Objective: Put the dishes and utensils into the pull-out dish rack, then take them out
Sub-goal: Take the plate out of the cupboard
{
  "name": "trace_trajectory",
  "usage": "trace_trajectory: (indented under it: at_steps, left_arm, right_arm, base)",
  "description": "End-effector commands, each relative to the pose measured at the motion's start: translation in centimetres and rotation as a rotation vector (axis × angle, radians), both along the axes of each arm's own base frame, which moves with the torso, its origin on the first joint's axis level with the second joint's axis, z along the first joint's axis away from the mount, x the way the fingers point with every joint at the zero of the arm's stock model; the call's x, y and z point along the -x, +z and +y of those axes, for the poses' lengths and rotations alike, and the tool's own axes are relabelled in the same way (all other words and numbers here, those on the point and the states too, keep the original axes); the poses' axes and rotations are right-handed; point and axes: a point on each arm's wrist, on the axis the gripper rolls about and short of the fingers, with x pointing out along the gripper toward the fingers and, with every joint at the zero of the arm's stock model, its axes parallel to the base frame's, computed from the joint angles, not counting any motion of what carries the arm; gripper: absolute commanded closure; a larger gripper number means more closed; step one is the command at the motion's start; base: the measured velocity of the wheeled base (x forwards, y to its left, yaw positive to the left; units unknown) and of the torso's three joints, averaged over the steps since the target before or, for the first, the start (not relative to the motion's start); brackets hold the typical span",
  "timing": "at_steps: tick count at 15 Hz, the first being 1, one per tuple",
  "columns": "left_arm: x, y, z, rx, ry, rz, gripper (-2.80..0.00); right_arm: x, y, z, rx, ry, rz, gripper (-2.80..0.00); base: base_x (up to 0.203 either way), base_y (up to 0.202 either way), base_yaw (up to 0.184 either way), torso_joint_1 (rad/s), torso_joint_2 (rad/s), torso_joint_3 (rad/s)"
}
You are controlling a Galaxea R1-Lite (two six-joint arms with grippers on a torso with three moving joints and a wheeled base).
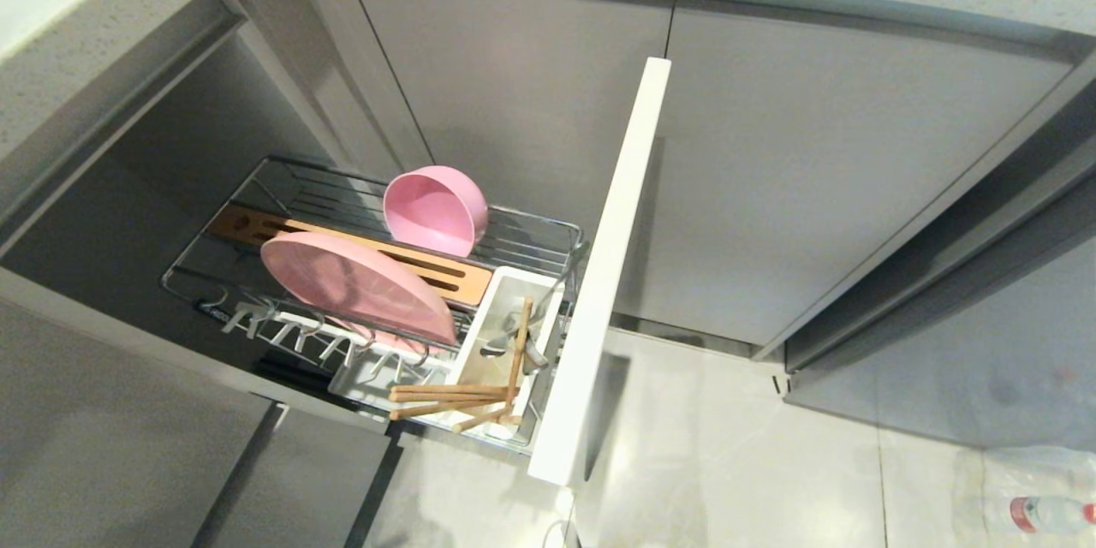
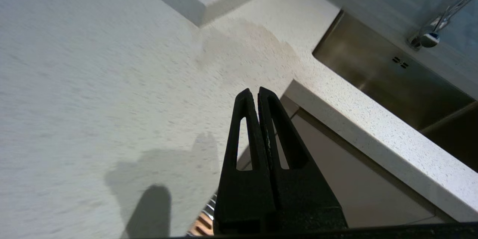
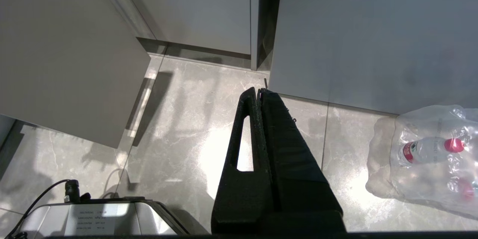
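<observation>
Grey kitchen cabinets, speckled worktop (image 2: 93, 82) above, pull-out dish rack (image 1: 368, 291) drawn out. Pink plate (image 1: 355, 282) on edge in rack slots; pink bowl (image 1: 435, 210) tilted on wires behind; chopsticks (image 1: 454, 398) across white caddy (image 1: 505, 334), fork not made out. Judgement: plastic ware light, stiff, slick; take by rim. Left claw (image 2: 257, 95) pressed together, empty, over worktop edge. Right claw (image 3: 259, 95) pressed together, parked above floor.

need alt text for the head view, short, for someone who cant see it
A pull-out dish rack stands open from grey kitchen cabinets, holding a pink bowl on its side, a pink oval plate on edge, and wooden chopsticks lying across the white utensil caddy. No robot arm is in view.
</observation>
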Motion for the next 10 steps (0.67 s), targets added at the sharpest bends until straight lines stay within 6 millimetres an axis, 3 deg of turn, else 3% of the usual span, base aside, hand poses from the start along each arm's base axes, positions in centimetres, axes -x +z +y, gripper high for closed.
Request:
trace_trajectory:
  at_steps: [1, 4, 7, 10]
  left_arm:
    - [5.3, -0.5, 0.5, -0.049, -0.006, -0.085, 0.0]
    - [12.0, -4.1, 0.0, -0.124, -0.092, -0.034, 0.0]
    - [17.1, -9.2, -0.6, -0.233, -0.071, 0.027, 0.0]
    - [17.5, -14.9, -0.7, -0.346, -0.033, 0.152, 0.0]
  right_arm:
    - [0.0, -0.1, 0.0, -0.001, 0.0, 0.003, 0.0]
    - [0.0, 0.0, 0.0, -0.001, 0.0, 0.002, 0.0]
    - [0.0, -0.1, 0.0, -0.001, 0.0, 0.003, 0.0]
    - [0.0, 0.0, 0.0, -0.001, 0.0, 0.002, 0.0]
  base:
    - [0.0, 0.0, 0.0, 0.0, 0.0, 0.0]
    - [0.0, 0.0, 0.0, 0.0, 0.0, 0.0]
    - [0.0, 0.0, 0.0, 0.0, 0.0, 0.0]
    - [0.0, 0.0, 0.0, 0.0, 0.0, 0.0]
